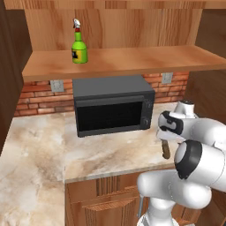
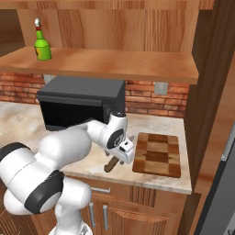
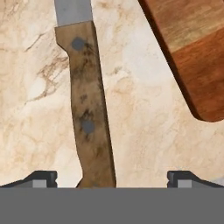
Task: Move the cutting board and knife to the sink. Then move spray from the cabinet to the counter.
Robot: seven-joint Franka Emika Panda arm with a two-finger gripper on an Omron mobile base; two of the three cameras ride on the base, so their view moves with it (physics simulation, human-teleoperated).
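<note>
With its jaws spread wide and empty, the gripper [image 3: 112,177] hovered over the knife [image 3: 87,109] lying on the counter [image 3: 140,122], the cutting board [image 3: 192,48] at 2 o'clock; it needed to descend straight, straddling the handle before closing.

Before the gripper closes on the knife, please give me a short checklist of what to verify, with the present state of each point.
1. Gripper open: ok, the fingers stand wide apart.
2. Knife between the fingers: ok, its handle lies between them in the hand view, nearer the left one.
3. Knife free of the cutting board: ok, bare counter lies between them.
4. Fingers low enough to grip: cannot tell, height above the handle is unclear.
5. Board still to move: ok, it lies flat on the counter.
6. Spray upright on the cabinet shelf: ok.
</note>
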